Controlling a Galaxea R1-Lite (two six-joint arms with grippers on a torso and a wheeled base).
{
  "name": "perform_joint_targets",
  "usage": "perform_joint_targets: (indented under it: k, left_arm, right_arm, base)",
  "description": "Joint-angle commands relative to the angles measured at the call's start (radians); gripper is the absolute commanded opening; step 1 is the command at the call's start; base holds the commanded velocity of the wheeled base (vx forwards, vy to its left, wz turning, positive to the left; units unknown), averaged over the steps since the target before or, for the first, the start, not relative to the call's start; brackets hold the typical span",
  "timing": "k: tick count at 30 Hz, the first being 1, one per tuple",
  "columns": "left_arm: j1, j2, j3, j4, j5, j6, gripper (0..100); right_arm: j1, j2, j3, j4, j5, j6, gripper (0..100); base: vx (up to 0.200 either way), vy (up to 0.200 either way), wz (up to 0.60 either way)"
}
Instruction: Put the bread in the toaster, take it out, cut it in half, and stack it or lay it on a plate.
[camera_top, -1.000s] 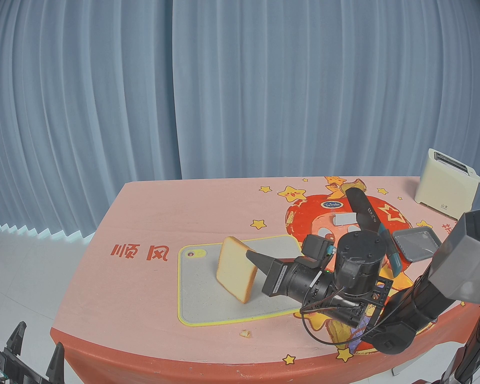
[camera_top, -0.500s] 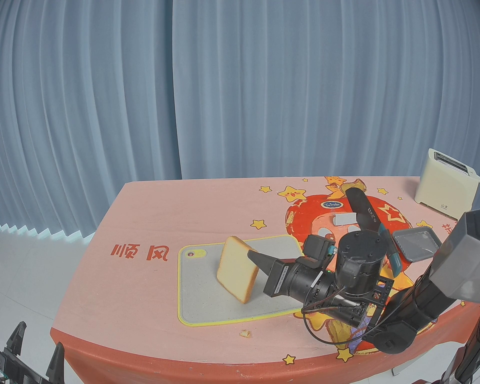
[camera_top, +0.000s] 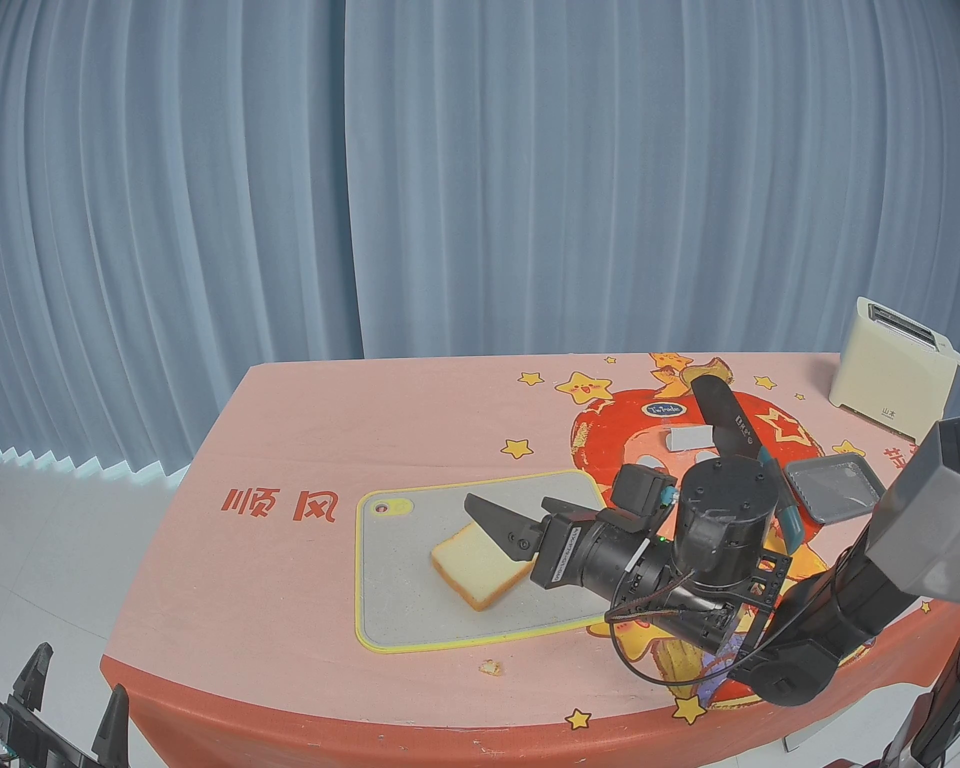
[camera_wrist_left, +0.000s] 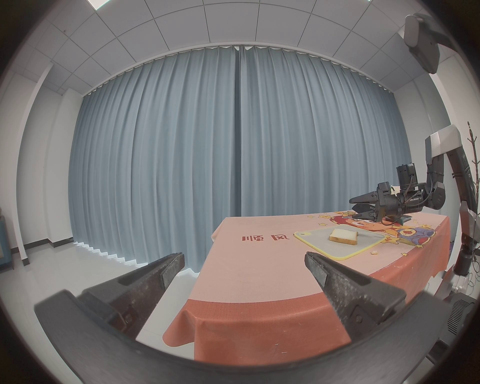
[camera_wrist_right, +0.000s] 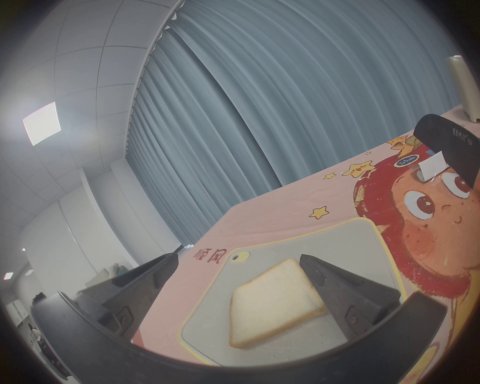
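**Head view.** Pale square bread slice with tan crust (camera_top: 480, 568): lies flat on the grey cutting board with yellow rim (camera_top: 400, 600), near the board's middle. Right tool (camera_top: 505, 502): spread open and holding nothing, over the slice, entering from 3 o'clock. Cream slot toaster (camera_top: 893, 368): at 2 o'clock from the board, at the far edge of the pink printed tabletop (camera_top: 350, 420), well apart from the slice. Black-bladed knife with teal handle (camera_top: 740, 430) and grey square plate (camera_top: 835, 487): between board and toaster, with a small white block (camera_top: 690, 437) beside the blade. One crumb (camera_top: 490, 667): at 6 o'clock, just off the board. Left tool (camera_top: 75, 700): low at 8 o'clock, off the tabletop.

**Left wrist view.** Left tool (camera_wrist_left: 242, 257): fingers wide apart, empty, well short of the tabletop. The slice (camera_wrist_left: 343, 235) shows flat on the board (camera_wrist_left: 320, 245); the right tool (camera_wrist_left: 356, 207) hangs above it, apart from it.

**Right wrist view.** Right tool (camera_wrist_right: 237, 259): fingers straddle the slice (camera_wrist_right: 272, 302) without pinching it. Knife (camera_wrist_right: 447, 145) and toaster (camera_wrist_right: 462, 87): beyond the board (camera_wrist_right: 350, 245).

**Handling, judged.** Light, soft and crumbly; dents under a hard pinch. Best taken across two opposite crust edges. Lying flat, it offers little edge, so one crust likely needs tipping up first.
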Motion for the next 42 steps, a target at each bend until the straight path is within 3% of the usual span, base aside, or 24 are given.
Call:
perform_joint_targets:
  k: [1,6,19,34,42]
  left_arm:
    - [0.0,-0.005,0.018,-0.002,0.0,-0.001,100]
    - [0.002,-0.005,0.018,0.0,0.0,-0.001,100]
    - [0.0,-0.005,0.018,0.0,0.0,-0.001,100]
    - [0.0,-0.005,0.018,0.0,0.0,-0.001,100]
    - [0.002,-0.005,0.018,0.0,0.0,-0.001,100]
  right_arm:
    - [-0.008,-0.012,0.002,0.023,-0.009,-0.018,100]
    - [-0.005,-0.037,-0.007,0.096,-0.025,-0.021,100]
    - [-0.014,-0.092,-0.013,0.102,-0.039,-0.036,100]
    - [-0.049,-0.192,0.002,0.089,-0.045,-0.205,100]
    - [-0.056,-0.262,0.001,0.1,-0.052,-0.266,100]
  base:
    - [0.0,0.0,0.0]
    - [0.0,0.0,0.0]
    - [0.0,0.0,0.0]
    - [0.0,0.0,0.0]
    - [0.0,0.0,0.0]
